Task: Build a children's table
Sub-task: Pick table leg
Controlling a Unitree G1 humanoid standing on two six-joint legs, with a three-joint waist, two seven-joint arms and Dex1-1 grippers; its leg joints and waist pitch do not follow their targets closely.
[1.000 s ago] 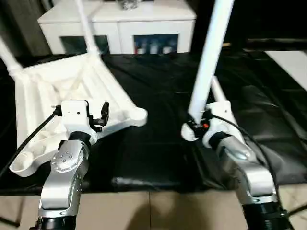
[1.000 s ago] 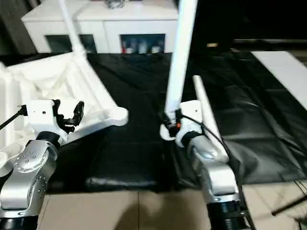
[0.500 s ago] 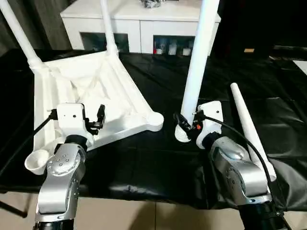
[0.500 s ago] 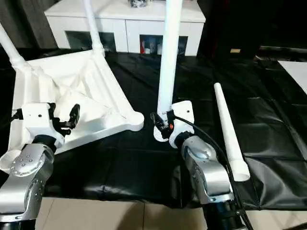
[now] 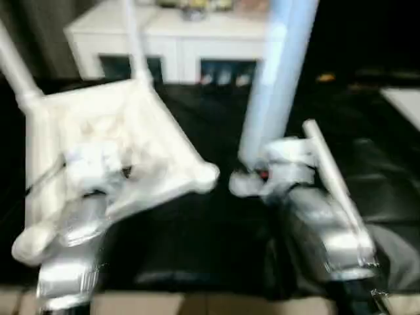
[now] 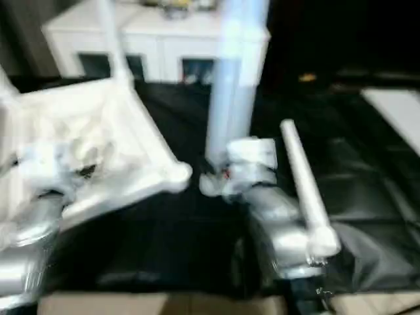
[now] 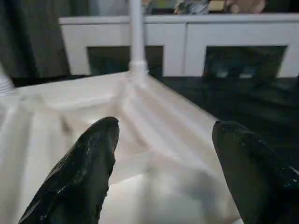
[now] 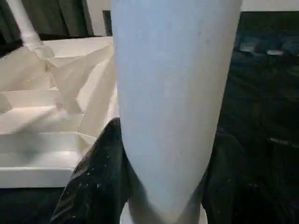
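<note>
**Two legs in, one in the grip, one lying loose**

On the black sheet (image 5: 197,223) covering the work surface, the children's table (image 5: 131,141) lies upside down, its ribbed underside facing up, filling the nine-to-eleven o'clock part of the head view. Two legs already stand screwed into its far corners: one at about eleven o'clock (image 5: 134,49) and one at the ten o'clock edge (image 5: 16,75). The near corner socket (image 5: 205,176), close to the middle of the view, looks empty, and so does the rounded corner (image 5: 26,244) at about eight o'clock.

The right gripper (image 8: 163,186) is clenched around the thick lower end of a third leg (image 5: 275,85), holding it upright just beside the empty near corner, at roughly three o'clock from that socket. The leg's foot is not yet over the socket, as far as I can judge. A fourth leg (image 6: 303,190) lies flat on the sheet at about three o'clock, beside the right forearm.

The left gripper (image 7: 163,154) hangs over the table's underside with its black fingers (image 7: 86,168) spread apart and nothing between them.

By my reading, the job is about half done: two legs fitted, a third in hand needing to be seated and twisted in, the fourth untouched. A white cabinet (image 5: 184,39) stands behind, at twelve o'clock.
</note>
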